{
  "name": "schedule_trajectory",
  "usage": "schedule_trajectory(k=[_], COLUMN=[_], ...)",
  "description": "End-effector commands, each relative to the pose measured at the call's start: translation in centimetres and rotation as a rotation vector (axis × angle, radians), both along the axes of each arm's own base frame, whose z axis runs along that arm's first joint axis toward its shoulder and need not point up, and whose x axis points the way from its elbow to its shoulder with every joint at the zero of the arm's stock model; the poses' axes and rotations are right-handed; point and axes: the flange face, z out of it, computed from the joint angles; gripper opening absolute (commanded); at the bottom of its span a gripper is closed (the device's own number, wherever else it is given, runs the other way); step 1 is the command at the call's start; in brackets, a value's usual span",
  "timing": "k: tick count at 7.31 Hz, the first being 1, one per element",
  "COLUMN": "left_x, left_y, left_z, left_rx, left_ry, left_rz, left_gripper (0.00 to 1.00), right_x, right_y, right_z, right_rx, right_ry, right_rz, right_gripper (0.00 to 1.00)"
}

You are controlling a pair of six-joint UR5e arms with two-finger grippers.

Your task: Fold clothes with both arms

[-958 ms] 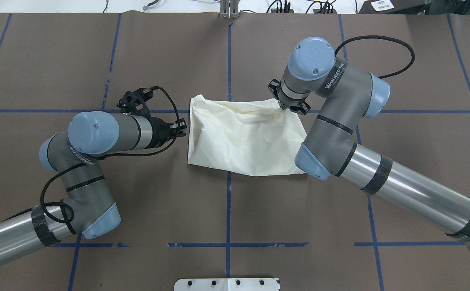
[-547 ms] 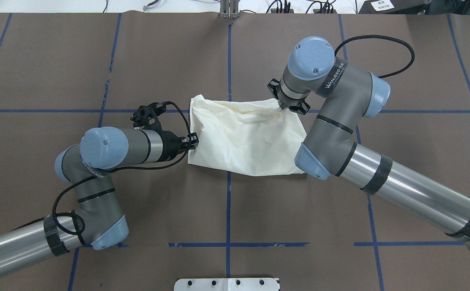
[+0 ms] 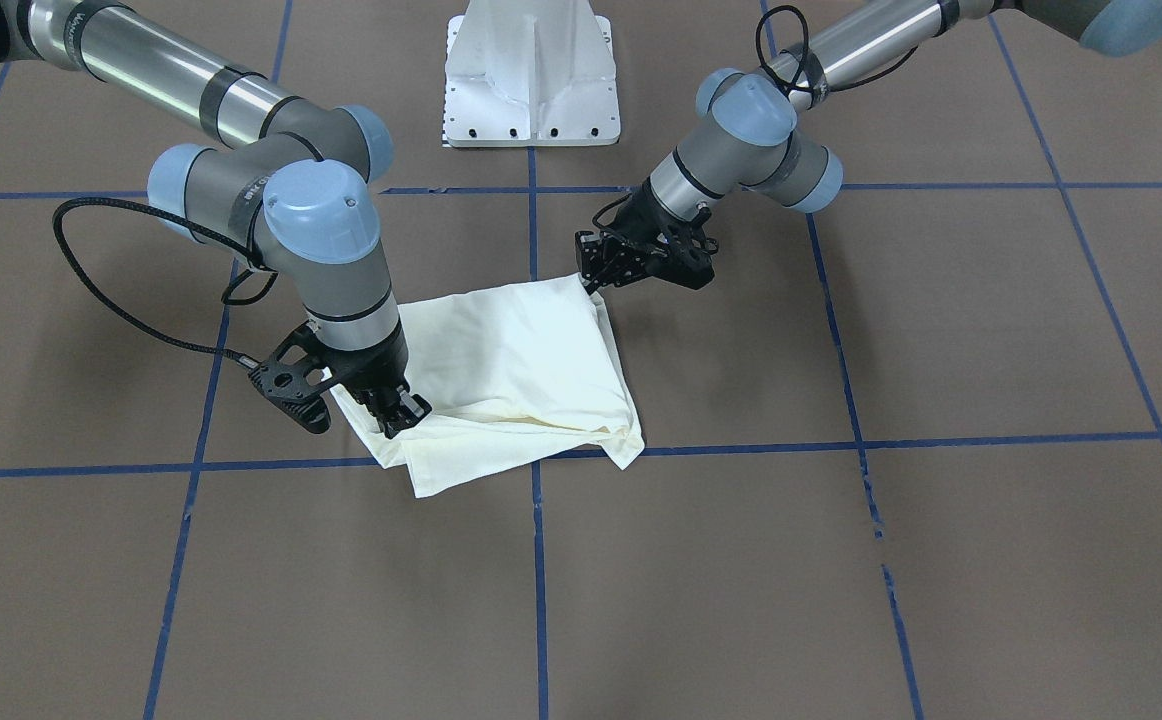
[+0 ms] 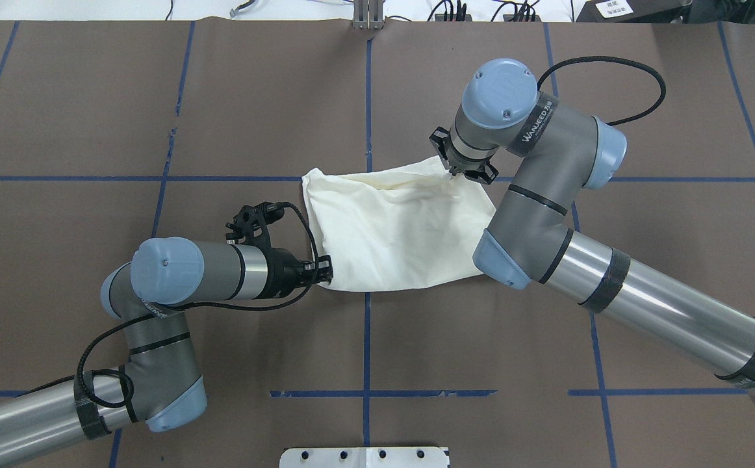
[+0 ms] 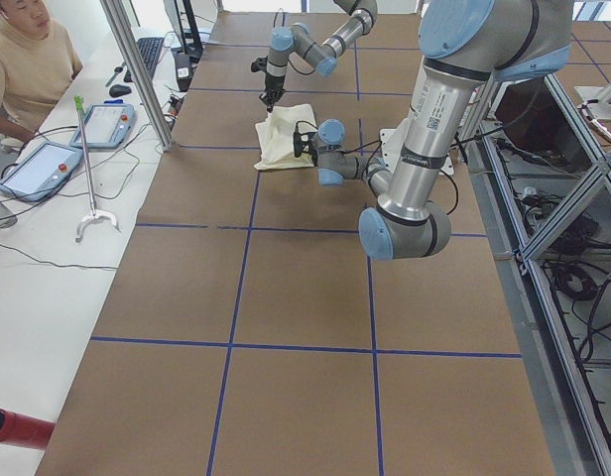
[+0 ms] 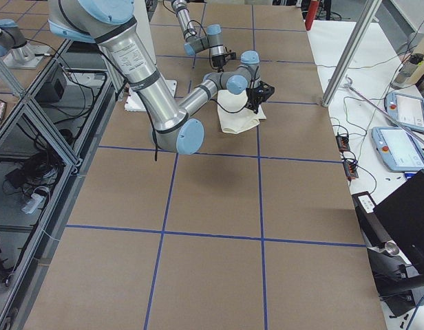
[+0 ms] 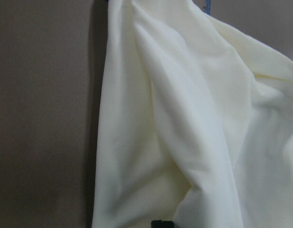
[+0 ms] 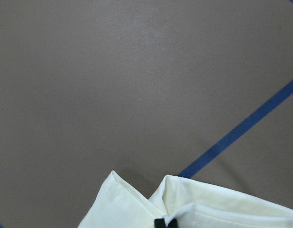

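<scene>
T-shirt [image 4: 397, 227], cream-white and folded into a rumpled rectangle, lies plain face up at the middle of the table [image 4: 254, 97]. In the overhead view it straddles the blue tape line [image 4: 366, 338] that runs from 6 to 12 o'clock. Nearest the robot, at 6 o'clock from the cloth, the white pedestal base [image 4: 364, 457] sits at the table's edge. Next out, the left gripper [image 4: 324, 270] lies low and tilted at the shirt's 7 o'clock corner, clenched on that corner. Its wrist camera is filled with soft folds that run right up to a black fingertip [image 7: 163, 223]. Farther on, the right gripper [image 4: 459, 170] points straight down at the 1 o'clock corner and pinches the layered fabric there. The tabletop is brown paper, marked off in large squares by blue tape. Past the far edge at 12 o'clock, black cables [image 4: 455, 10] lie on a white bench. In the exterior left view, a person in a beige top [image 5: 28, 59] sits at the white side bench with a grey teach pendant [image 5: 38, 171] in front.
</scene>
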Motion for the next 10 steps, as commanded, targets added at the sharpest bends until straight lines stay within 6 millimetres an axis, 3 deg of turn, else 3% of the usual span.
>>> schedule_trajectory(k=[1,2,4,5,7,9,10], left_x=[-1.7,-2.5,-4.4,-3.0,-0.2,-0.1,-0.2], left_y=[2.5,3.0,0.2,-0.7,-2.2,-2.5,-2.6], left_z=[0.5,-0.8,-1.2,-2.6,-2.8,-1.8,-1.4], left_rx=[0.008,0.013,0.005,-0.028,-0.045,-0.047,-0.047], left_ry=[0.058,0.077,0.066,0.024,-0.011,-0.028,-0.034], left_rz=[0.128,0.146,0.087,0.055,0.031,0.027,0.024], left_gripper=[0.00,0.00,0.00,0.00,0.00,0.00,0.00], right_x=[0.0,0.0,0.0,0.0,0.0,0.0,0.0], right_y=[0.0,0.0,0.0,0.0,0.0,0.0,0.0], right_z=[0.1,0.0,0.2,0.1,0.0,0.1,0.0], right_rx=[-0.002,-0.001,-0.004,-0.002,-0.002,-0.002,0.000], right_ry=[0.001,0.000,0.003,0.001,-0.001,0.001,0.000], right_rz=[0.001,0.001,0.001,0.001,0.000,-0.001,-0.002], right_gripper=[0.00,0.00,0.00,0.00,0.00,0.00,0.26])
